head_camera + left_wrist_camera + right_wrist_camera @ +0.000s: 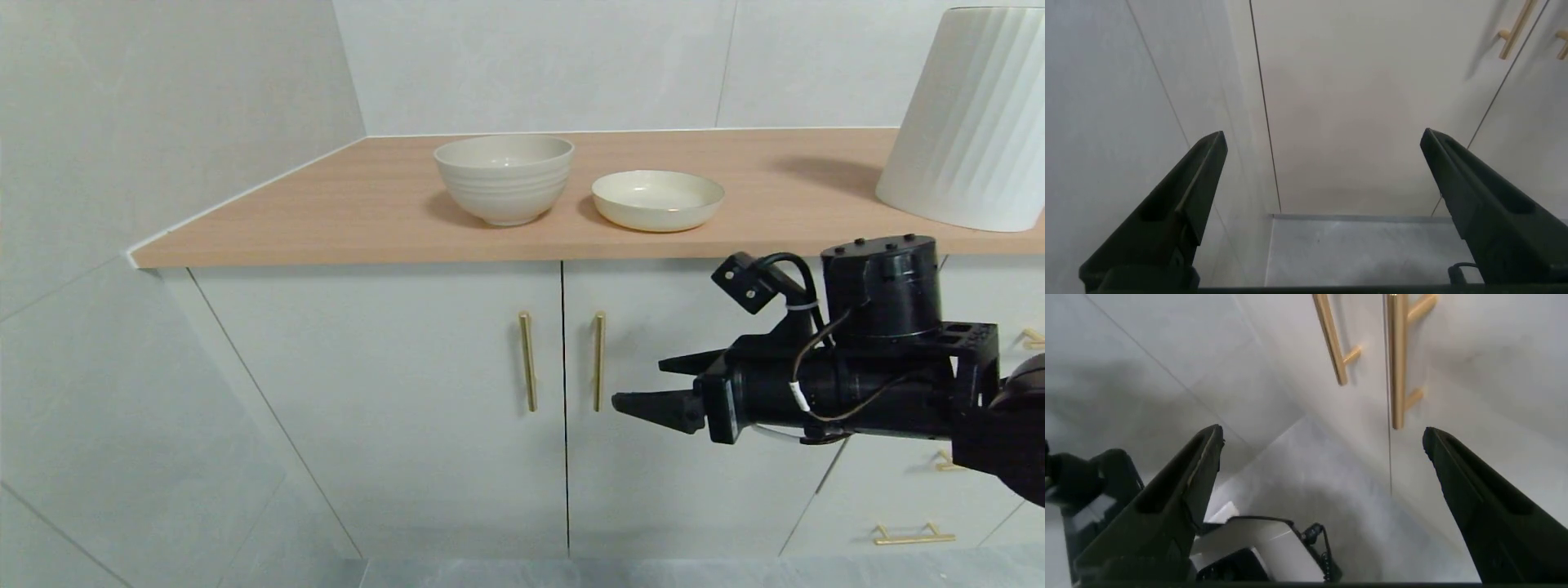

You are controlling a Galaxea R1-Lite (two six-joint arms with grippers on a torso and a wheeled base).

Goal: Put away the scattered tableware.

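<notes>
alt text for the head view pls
A ribbed bowl and a shallow dish sit side by side on a wooden counter above closed cabinet doors. The open right gripper hangs before them.

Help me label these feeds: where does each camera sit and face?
Head view: on the head, looking forward-down at counter, bowl, dish, door handles; right gripper shows.
Left wrist view: on the left wrist, facing cabinet and floor past the open left gripper.
Right wrist view: on the right wrist, facing those door handles past the open right gripper.
Shared: head and right wrist both see the door handles.
</notes>
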